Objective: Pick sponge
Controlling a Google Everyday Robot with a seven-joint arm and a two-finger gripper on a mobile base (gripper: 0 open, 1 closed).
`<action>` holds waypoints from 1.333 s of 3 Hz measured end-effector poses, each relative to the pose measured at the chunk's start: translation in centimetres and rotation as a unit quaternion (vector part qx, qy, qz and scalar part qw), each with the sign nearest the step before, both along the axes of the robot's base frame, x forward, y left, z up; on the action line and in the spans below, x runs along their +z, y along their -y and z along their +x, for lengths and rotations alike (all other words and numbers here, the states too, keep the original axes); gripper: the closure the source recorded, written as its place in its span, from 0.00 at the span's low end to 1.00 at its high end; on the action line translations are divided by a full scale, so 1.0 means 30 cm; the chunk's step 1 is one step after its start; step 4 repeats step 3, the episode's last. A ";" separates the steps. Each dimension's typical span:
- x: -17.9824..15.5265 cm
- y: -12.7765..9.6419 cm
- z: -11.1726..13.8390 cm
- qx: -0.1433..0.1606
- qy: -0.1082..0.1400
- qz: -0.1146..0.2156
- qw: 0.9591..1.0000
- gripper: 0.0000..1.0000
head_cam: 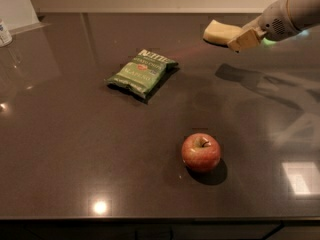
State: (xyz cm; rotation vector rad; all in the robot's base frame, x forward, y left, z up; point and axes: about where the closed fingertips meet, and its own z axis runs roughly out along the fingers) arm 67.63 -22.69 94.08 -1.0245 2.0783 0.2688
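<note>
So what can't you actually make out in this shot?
All in the one camera view:
1. End effector, upper right, gripping the sponge above the table: its contact with the sponge is hidden by its own near side.
2. Arm: cut off by the right edge.
3. Container at far left: cut off by the left edge.
4. Green chip bag: print too small to read.

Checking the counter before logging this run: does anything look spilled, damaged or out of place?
Nothing stands out. The sponge hangs above the table at far right, one end in the jaws of the gripper. The chip bag lies flat and the apple sits upright; no spill.
</note>
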 end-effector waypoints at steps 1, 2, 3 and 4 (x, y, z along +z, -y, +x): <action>0.084 -0.023 -0.016 0.018 0.022 -0.008 1.000 1.00; 0.165 -0.035 -0.019 0.036 0.042 -0.018 0.998 1.00; 0.166 -0.035 -0.019 0.037 0.042 -0.019 0.998 1.00; 0.166 -0.035 -0.019 0.037 0.042 -0.019 0.998 1.00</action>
